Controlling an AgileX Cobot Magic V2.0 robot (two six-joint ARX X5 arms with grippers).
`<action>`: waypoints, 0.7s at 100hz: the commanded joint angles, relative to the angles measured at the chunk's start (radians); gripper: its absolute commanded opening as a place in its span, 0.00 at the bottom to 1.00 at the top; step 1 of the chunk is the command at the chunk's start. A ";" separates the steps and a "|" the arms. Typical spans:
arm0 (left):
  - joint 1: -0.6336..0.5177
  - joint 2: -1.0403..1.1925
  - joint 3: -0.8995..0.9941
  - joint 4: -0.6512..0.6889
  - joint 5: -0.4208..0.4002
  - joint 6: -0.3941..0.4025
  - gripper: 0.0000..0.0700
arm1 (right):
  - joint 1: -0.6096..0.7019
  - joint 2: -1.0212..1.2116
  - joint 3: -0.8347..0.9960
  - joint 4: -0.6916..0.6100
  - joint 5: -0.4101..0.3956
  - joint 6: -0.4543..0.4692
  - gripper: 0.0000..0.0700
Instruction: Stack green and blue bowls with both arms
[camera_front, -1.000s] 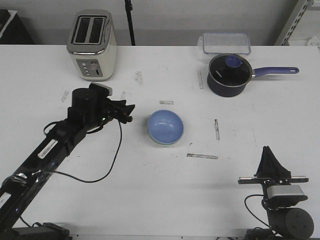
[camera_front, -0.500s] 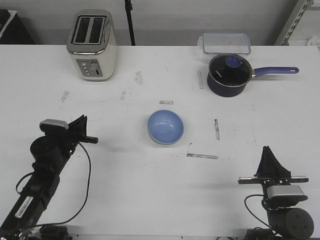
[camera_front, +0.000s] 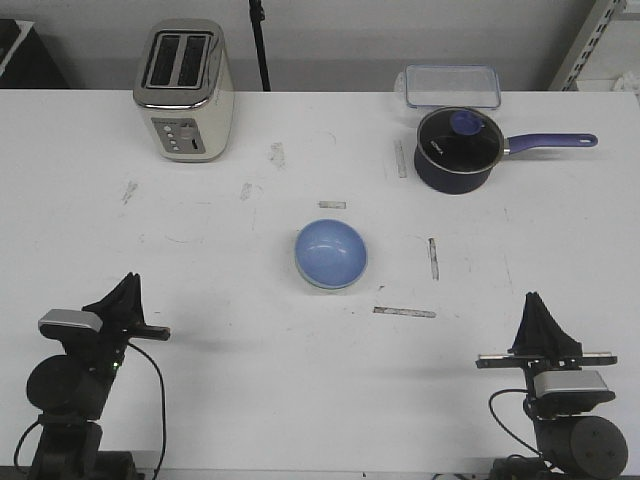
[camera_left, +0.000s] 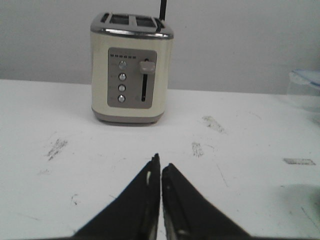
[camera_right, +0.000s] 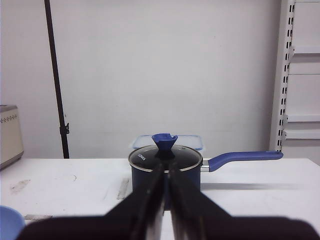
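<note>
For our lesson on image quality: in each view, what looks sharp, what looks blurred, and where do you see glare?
Front view: evenly lit, a soft sheen on the blue bowl. Left wrist view: toaster sharp, left gripper soft-edged. Right wrist view: saucepan sharp, right gripper blurred.

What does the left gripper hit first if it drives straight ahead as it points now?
Probably the toaster: in the wrist view it stands almost dead ahead of the shut left gripper, with only bare table between. Depth is unclear, and a slight downward tilt would meet the table first.
</note>
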 joint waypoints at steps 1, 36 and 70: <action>0.000 -0.017 0.009 0.005 -0.003 0.005 0.00 | 0.001 -0.002 0.002 0.010 0.001 -0.004 0.01; 0.000 -0.124 0.009 0.005 -0.003 0.005 0.00 | 0.001 -0.002 0.002 0.010 0.001 -0.004 0.01; 0.000 -0.246 -0.085 0.003 -0.039 0.005 0.00 | 0.001 -0.002 0.002 0.010 0.001 -0.004 0.01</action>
